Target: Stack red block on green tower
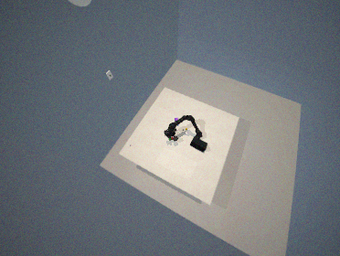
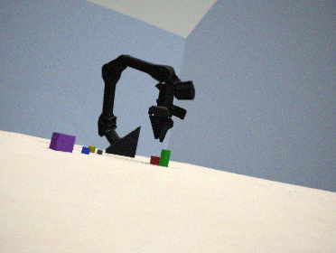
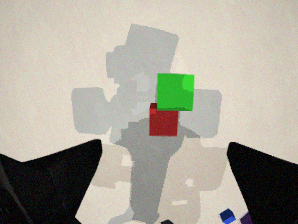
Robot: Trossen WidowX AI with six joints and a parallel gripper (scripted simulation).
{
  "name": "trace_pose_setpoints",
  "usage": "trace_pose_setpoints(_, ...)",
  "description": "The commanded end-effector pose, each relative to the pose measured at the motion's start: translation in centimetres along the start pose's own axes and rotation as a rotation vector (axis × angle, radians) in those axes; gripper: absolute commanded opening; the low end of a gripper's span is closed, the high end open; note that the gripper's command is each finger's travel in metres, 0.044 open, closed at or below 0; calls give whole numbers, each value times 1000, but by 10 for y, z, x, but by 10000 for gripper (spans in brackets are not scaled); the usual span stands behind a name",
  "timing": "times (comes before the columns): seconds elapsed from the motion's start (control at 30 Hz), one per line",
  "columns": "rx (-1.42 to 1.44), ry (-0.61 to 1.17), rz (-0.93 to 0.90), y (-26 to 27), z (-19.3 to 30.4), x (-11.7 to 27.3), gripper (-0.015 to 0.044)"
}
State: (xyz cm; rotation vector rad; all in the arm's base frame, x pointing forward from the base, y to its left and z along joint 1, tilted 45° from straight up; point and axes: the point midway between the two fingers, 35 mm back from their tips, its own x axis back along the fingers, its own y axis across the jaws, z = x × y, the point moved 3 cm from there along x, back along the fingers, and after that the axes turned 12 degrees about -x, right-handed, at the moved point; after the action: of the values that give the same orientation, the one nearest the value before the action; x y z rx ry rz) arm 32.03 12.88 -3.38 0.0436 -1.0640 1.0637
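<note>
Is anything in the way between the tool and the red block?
Nothing visible. The open tool hangs above the red block with only air between. The green tower stands right beside the block, apparently touching it, so one finger could bump it on the way down.

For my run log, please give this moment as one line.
phase: approach | gripper: open, empty, above blocks | red block: on table beside green tower | stacked: no
</note>
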Motion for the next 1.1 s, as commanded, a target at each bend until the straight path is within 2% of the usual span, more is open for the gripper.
trace_pose_setpoints(0.0, 3, 12, 2, -1, 1, -20, 440)
trace_pose_setpoints(0.1, 3, 13, 3, -1, 2, -39, 440)
trace_pose_setpoints(1.07, 2, 14, 4, -1, 1, -76, 440)
